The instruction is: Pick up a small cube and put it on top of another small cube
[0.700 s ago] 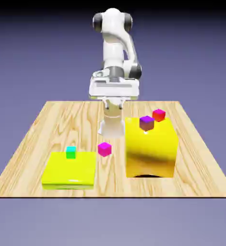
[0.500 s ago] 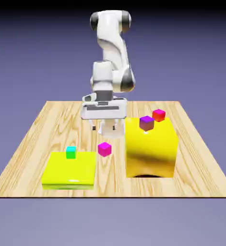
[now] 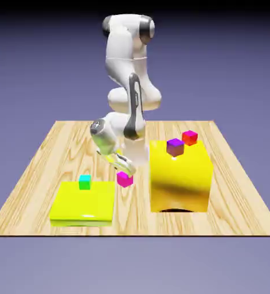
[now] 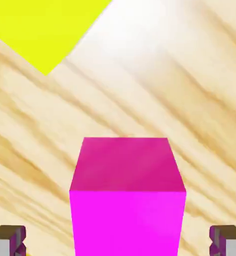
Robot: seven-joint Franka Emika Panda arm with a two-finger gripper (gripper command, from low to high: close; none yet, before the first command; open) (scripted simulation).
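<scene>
Pink cube (image 4: 127, 200): on bare table (image 3: 39, 172) between low yellow slab (image 3: 82, 202) and tall yellow block (image 3: 180, 178), gripper (image 3: 124, 169) spread wide, fingertips (image 4: 9, 239) straddling it unclamped, apparently placed to close for lift.

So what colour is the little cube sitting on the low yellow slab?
Green sides with a cyan top: the cube, on the slab, shows best in the exterior view.

Both rendered views are brightly but unevenly lit from above, and everything is kept in sharp focus. A glossy highlight is seen on the tall yellow block (image 3: 180, 178), with a small dark shadow beneath it. A bright washed-out patch is shown on the pale wooden table (image 4: 140, 30) in the hand view.
</scene>
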